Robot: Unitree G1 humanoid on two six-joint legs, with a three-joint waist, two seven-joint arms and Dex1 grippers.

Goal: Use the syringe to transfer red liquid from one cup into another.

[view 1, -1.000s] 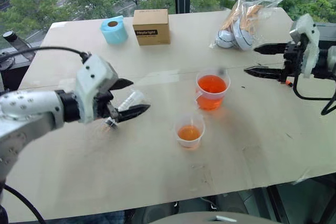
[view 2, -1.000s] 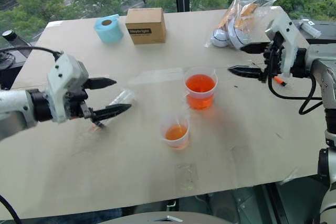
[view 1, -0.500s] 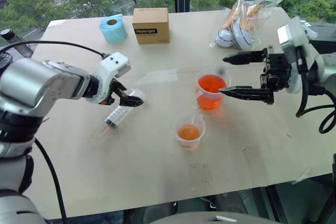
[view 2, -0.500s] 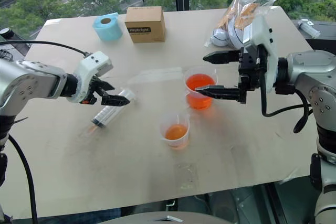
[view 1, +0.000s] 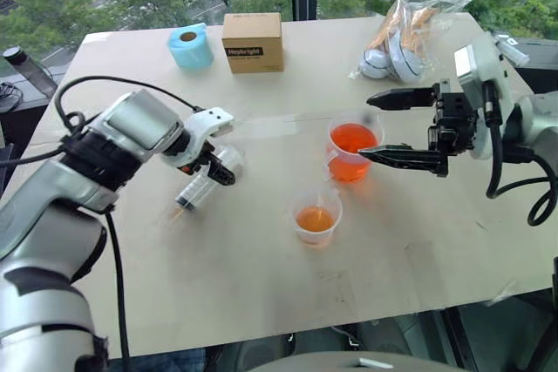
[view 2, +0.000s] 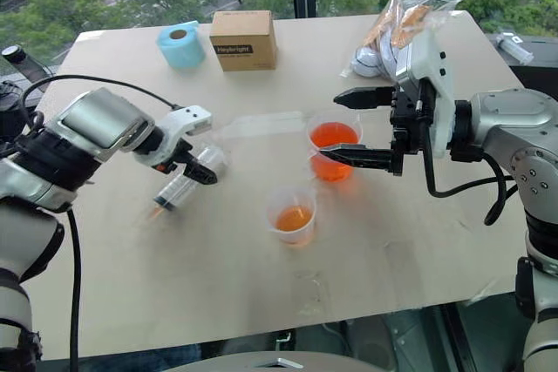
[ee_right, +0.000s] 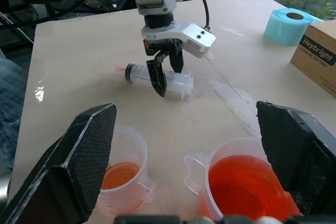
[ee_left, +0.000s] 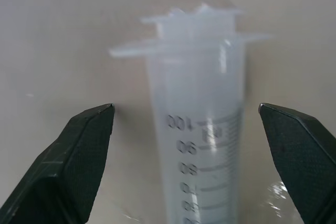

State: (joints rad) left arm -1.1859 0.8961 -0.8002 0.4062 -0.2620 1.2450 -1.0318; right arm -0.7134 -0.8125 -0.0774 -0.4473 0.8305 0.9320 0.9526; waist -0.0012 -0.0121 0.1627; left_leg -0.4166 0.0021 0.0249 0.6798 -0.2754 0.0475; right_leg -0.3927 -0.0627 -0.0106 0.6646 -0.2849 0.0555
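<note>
Left gripper (view 2: 199,165) fingers apart, straddling the syringe (view 1: 202,187) lying on the table (view 1: 261,285); left wrist view shows barrel untouched. Right gripper (view 1: 377,125) spread wide above the measuring cup (view 1: 352,149); small cup (view 1: 316,215) nearer.

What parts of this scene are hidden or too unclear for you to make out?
- Syringe: in the left eye view the left gripper covers its plunger end; in the left wrist view the frame edge cuts off its tip.
- Plastic bag: crinkled plastic hides what the contents are.
- Cardboard box: label print too small to read in the head views.
- Small cup: the right gripper's finger covers part of it in the right wrist view.
</note>
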